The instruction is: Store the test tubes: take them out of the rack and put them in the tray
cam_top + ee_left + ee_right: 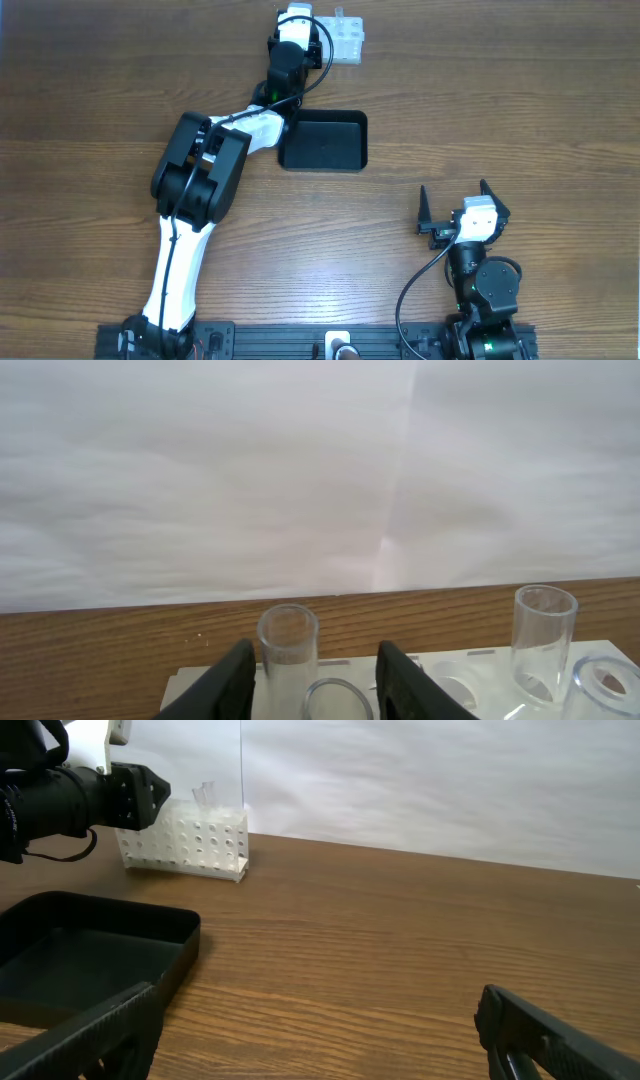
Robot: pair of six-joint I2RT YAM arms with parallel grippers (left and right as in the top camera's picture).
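hanging over the rack (348, 42), left pincer (315, 665) gapes beside a test tube (288, 635); right pincer (453, 192) gapes too

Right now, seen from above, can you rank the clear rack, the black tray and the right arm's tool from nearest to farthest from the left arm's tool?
1. The clear rack: directly under the left tool, at the far edge of the table.
2. The black tray: mid-table, beside the left arm.
3. The right tool: far right, close to its arm's base.
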